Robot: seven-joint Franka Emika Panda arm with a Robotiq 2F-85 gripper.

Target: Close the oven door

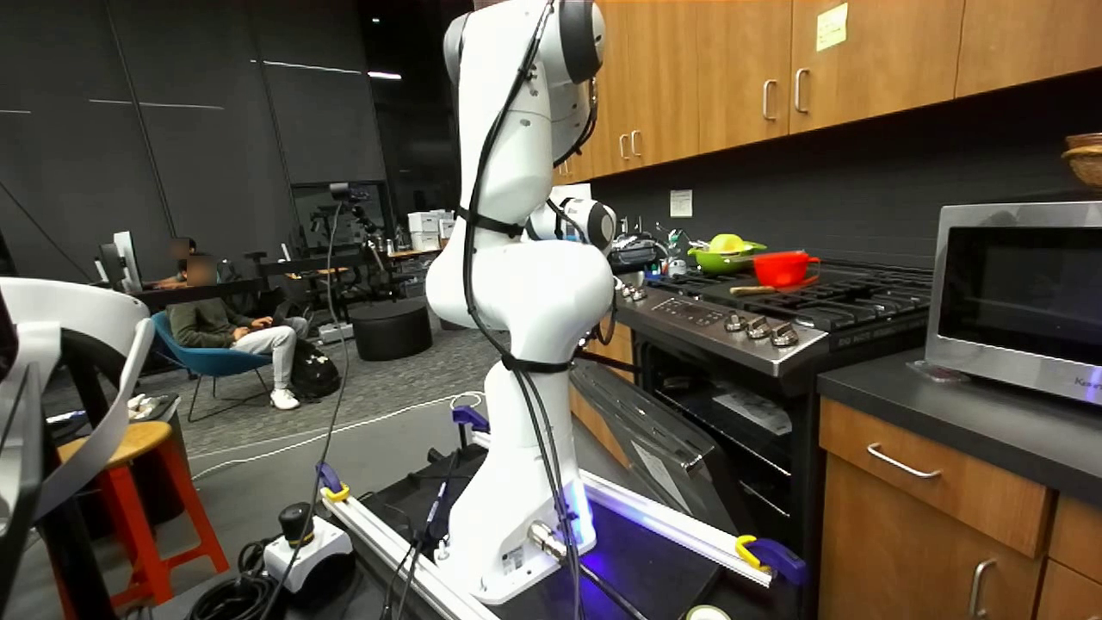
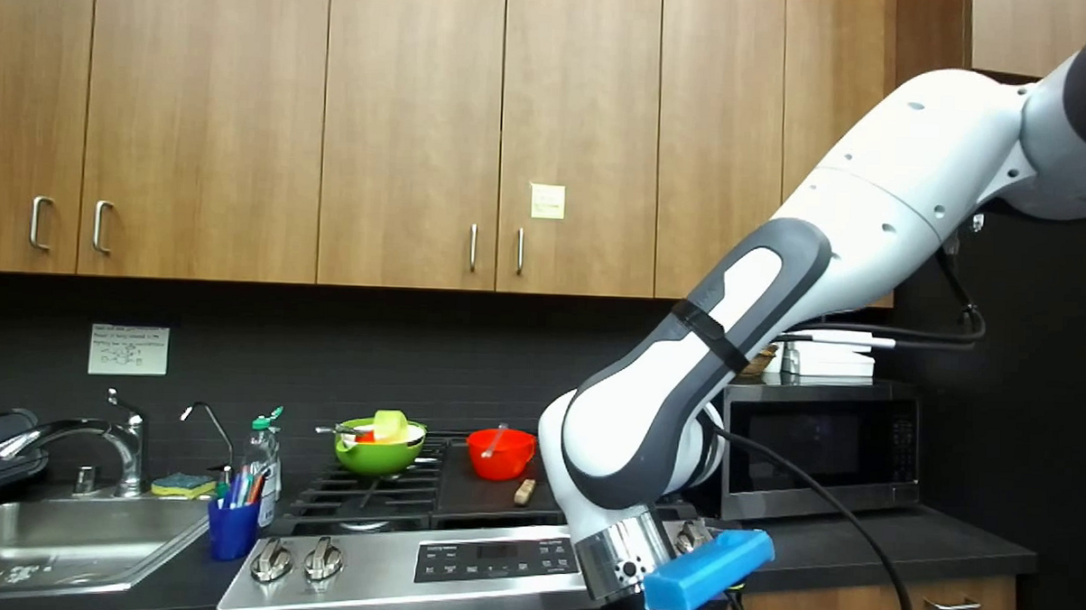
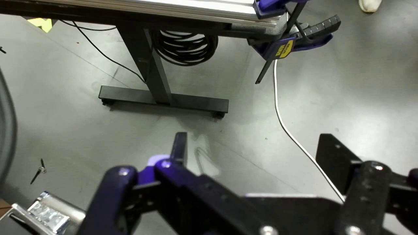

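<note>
Wrist view: end effector (image 3: 256,151) spread, empty; in an exterior view, door (image 1: 659,430) half-open, probably beneath, long axis far-left to near-right.

In an exterior view the oven door (image 1: 641,424), a wide black panel carrying a pale sticker (image 1: 660,474), stands open and tilted, with its upper edge leaning away from the range (image 1: 710,337), near that edge of the surface (image 1: 654,560) which faces the range, and its lower part is partly hidden.
</note>
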